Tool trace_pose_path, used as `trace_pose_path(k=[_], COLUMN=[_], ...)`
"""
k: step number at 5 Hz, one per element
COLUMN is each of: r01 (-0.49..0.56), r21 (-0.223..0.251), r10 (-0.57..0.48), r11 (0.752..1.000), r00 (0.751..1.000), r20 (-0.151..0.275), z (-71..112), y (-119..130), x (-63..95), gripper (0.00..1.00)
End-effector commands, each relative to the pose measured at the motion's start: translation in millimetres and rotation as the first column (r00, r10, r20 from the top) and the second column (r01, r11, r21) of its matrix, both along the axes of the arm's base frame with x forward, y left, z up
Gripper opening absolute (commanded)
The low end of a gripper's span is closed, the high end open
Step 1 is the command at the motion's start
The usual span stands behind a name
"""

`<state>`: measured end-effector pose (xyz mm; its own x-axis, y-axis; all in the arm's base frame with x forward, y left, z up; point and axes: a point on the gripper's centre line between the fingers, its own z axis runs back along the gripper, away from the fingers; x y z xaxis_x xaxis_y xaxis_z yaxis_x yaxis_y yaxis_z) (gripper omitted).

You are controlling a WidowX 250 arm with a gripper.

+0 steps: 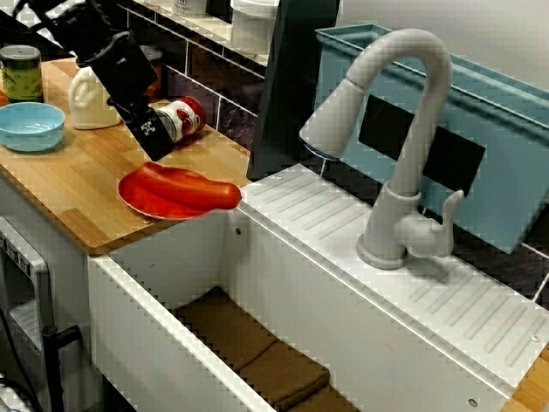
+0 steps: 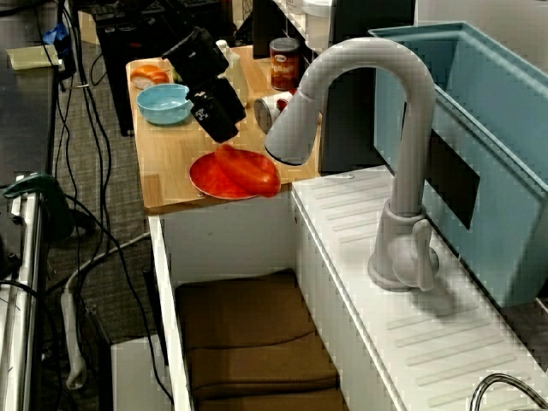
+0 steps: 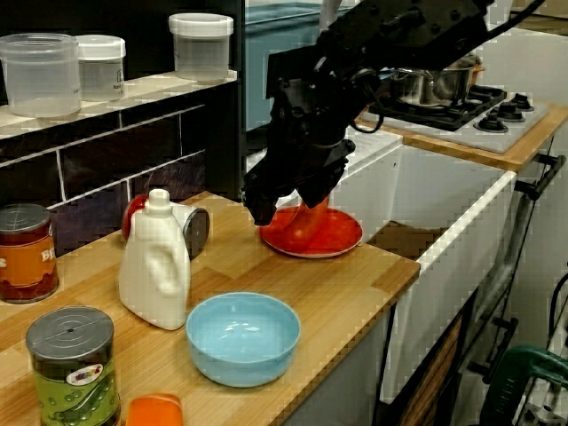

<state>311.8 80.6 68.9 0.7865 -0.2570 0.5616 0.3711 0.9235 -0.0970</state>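
Resting flat on a red plate (image 1: 141,206): long red pepper (image 1: 196,190), slanted from ten o'clock to four o'clock in the high view, blunt end just past the rim. Sits low in the shallow dish, likely kept from rolling by that. Leaning in steeply from eleven o'clock: black gripper (image 1: 158,149), tips at the pepper's narrow end, probably angled so to clear the tipped-over can (image 1: 182,118) at twelve. Straddles that end in the low view, touching or nearly; not clamped on it, merely set either side. Farther out on the wooden counter (image 1: 77,193): white bottle (image 1: 90,99) at ten o'clock, blue bowl (image 1: 30,125) at nine. White sink (image 1: 163,309) below the counter's edge at five o'clock, grey faucet (image 1: 403,146) at three.
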Motion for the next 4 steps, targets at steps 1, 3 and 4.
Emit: trace_pose_path(k=[1, 3, 4], r01=[-0.193, -0.418, -0.505], r21=[-0.021, -0.142, -0.23], r10=[0.194, 0.436, 0.542], r11=[0.981, 0.897, 0.832], r00=[0.979, 0.889, 0.829], r20=[0.059, 0.139, 0.138], z=[20.9, 11.3, 5.7], y=[19, 32, 38], x=[4.0, 0.0, -1.8], gripper=[1.0, 1.0, 1.0])
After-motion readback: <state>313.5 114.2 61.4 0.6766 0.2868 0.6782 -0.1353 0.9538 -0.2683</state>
